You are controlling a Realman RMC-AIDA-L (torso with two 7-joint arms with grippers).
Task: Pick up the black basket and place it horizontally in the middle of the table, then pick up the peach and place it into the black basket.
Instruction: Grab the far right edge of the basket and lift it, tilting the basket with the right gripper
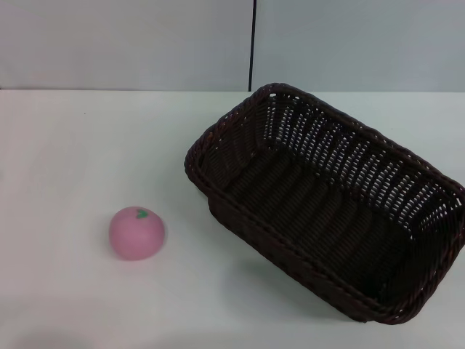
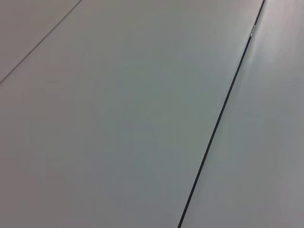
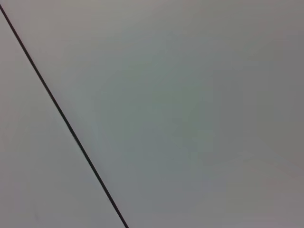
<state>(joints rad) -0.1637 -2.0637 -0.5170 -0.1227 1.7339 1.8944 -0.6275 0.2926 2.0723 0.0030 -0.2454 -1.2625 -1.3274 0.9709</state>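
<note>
The black basket (image 1: 327,200) stands on the white table (image 1: 65,160) at the right of the head view. It lies at a slant, its long side running from the middle back to the front right corner, and it is empty. The peach (image 1: 136,233) sits on the table at the front left, well apart from the basket, its green leaf mark facing up. Neither gripper nor arm shows in the head view. Both wrist views show only a plain grey wall with a thin dark seam.
A grey wall (image 1: 131,43) with a vertical dark seam (image 1: 253,43) stands behind the table's far edge. The basket's right end reaches the right edge of the head view. Bare tabletop lies between the peach and the basket.
</note>
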